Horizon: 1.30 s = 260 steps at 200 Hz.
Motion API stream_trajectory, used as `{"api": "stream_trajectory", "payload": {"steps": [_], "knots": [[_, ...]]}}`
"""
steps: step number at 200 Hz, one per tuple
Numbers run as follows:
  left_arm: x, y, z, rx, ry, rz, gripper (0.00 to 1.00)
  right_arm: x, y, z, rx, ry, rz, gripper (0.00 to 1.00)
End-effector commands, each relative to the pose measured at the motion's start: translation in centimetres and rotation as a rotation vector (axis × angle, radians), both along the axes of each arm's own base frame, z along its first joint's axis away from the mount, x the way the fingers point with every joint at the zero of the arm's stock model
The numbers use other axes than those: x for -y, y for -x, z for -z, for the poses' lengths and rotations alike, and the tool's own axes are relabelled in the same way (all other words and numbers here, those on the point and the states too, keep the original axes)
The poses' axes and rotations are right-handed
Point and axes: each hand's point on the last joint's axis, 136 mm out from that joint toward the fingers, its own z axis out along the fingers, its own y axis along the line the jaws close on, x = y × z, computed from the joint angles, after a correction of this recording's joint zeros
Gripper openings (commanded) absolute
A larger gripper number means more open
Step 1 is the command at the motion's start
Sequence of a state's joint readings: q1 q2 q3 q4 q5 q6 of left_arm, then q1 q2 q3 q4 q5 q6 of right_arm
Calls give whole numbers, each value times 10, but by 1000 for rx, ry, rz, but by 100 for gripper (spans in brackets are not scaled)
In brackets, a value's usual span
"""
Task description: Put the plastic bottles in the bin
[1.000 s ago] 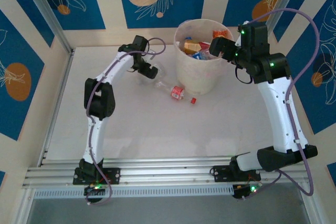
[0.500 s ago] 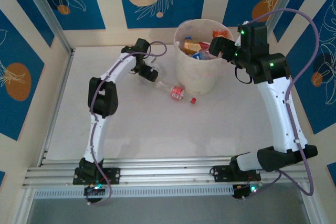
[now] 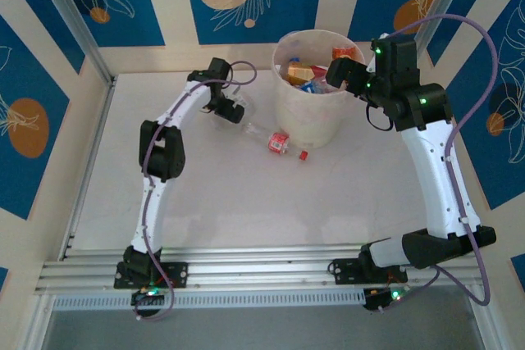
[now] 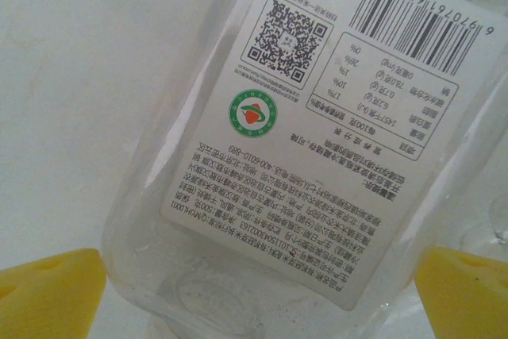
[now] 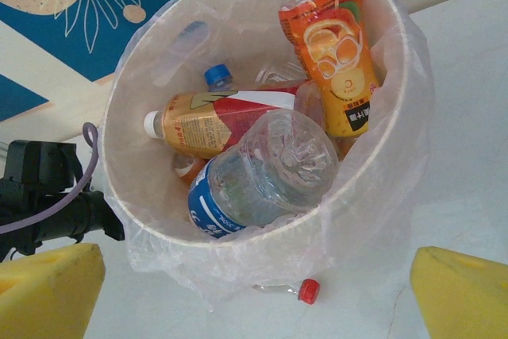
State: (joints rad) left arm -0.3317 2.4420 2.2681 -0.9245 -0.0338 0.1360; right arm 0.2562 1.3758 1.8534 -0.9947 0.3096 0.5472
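Bottles [image 5: 262, 172] fill the bin [image 3: 308, 125], which stands at upper centre of the top view. In the right wrist view a blue-labelled one lies on top, a red-and-yellow one behind it, and an orange one against the upper right wall. One loose bottle [image 3: 267, 138] lies on the table [image 3: 246, 219] just lower left of the bin, its red cap [image 3: 302, 156] pointing to the lower right. The left gripper [image 3: 232, 111] stands over a separate clear container up and left of that bottle, jaws spread wide. In the left wrist view its yellow fingertips [image 4: 48, 291] sit in the lower corners with the white-labelled body between them; whether they touch it I cannot tell. The right gripper [image 3: 343, 74] hovers at the bin's right rim, jaws apart, holding nothing.
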Motion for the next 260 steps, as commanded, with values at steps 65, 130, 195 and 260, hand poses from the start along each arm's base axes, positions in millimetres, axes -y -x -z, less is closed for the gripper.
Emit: {"api": "stream_trajectory", "payload": {"steps": [65, 130, 195, 260], "knots": [[-9, -10, 12, -15, 4, -76, 100, -3, 4, -8, 31, -17, -2, 99], [-54, 30, -17, -35, -104, -314, 100, -3, 2, -5, 33, -18, -3, 99], [-43, 50, -87, 150, 71, -251, 99, -6, -1, -3, 40, -26, -12, 99], [-14, 1, -73, 215, 49, 33, 99, -2, 5, -3, 33, -23, -2, 99]]}}
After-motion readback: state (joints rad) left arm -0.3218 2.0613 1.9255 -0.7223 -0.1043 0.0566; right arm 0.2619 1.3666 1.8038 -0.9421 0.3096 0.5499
